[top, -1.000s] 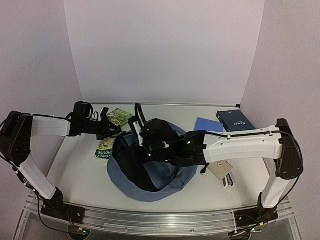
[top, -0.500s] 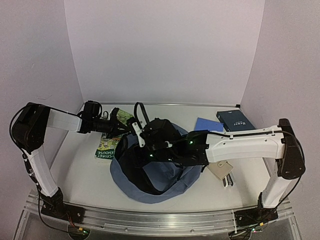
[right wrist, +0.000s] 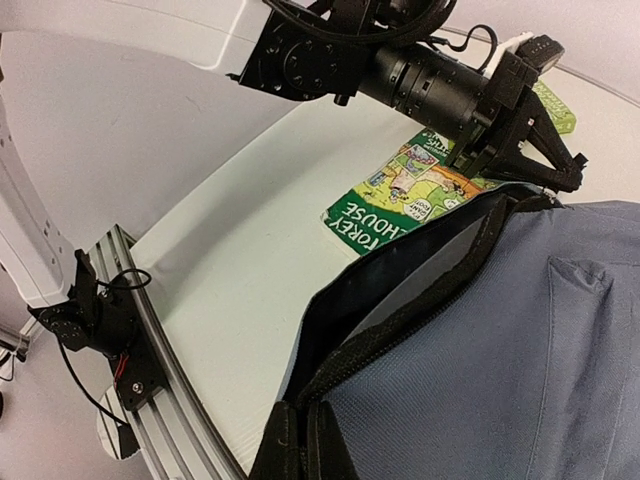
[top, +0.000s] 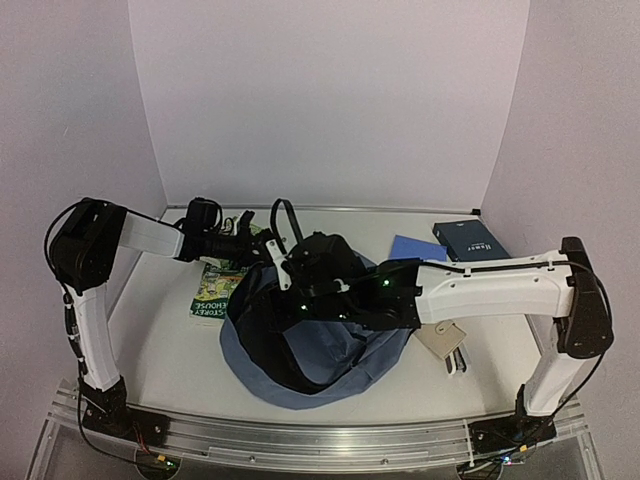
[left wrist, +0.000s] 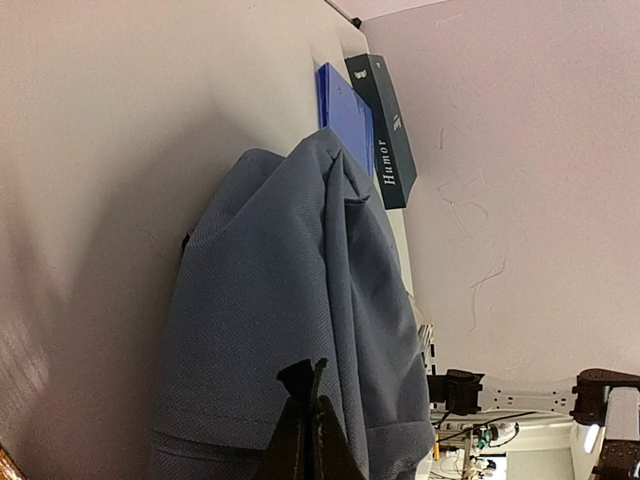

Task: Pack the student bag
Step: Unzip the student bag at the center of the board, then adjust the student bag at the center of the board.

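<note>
Student bag point(top: 310, 372) soft, floppy, prob light; only right gripper point(right wrist: 300, 445) clamped on its opening rim, gd hold

Dark slim book point(left wrist: 385, 130) at the table's far side: "Humor" in pale serif letters down its cover, with a small pale emblem near one end, too small to read. Green paperback point(right wrist: 400, 205) lying flat: white capitals on a green band ending "…STOREY …EHOUSE", opening letters unclear. Above the band is a cartoon panel with print too fine to make out, and the student bag point(right wrist: 520, 330) covers the rest of the cover.
</note>
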Motion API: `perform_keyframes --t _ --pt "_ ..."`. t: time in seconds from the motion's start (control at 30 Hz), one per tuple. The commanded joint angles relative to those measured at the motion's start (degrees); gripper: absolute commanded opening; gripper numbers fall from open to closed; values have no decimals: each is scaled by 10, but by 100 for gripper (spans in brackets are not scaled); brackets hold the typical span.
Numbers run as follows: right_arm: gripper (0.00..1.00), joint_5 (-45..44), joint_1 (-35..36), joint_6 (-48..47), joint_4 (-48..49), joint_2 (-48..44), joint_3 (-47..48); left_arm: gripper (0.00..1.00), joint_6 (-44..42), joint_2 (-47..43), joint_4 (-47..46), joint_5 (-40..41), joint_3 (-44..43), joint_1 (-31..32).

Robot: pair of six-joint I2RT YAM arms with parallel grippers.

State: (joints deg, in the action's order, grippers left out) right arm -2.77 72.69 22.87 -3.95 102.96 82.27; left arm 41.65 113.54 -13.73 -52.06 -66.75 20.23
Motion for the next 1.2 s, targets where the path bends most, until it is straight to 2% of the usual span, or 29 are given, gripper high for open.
perform_keyframes --t 0.0,0.1,0.27,0.37,0.53,0.83,1.0,1.17 --pt "0 -17 28 28 52 -68 1 7 -15 -8 -29 97 -33 -13" --pt "0 -91 28 51 45 -80 -15 26 -39 -52 22 125 -29 -14" --pt "0 -192 20 100 15 -90 -35 68 -70 -171 140 220 3 -19" --pt "0 -217 9 123 2 -84 -36 84 -77 -241 225 280 35 -19" --pt "0 -215 -17 148 0 -64 -30 90 -55 -354 337 324 106 -17" --pt "0 -201 -62 149 0 -40 -14 94 35 -494 438 295 219 35" --pt "0 -205 -78 148 0 -37 -13 95 74 -499 451 274 237 84" --pt "0 -216 -84 141 0 -38 -7 95 94 -484 478 274 249 106"
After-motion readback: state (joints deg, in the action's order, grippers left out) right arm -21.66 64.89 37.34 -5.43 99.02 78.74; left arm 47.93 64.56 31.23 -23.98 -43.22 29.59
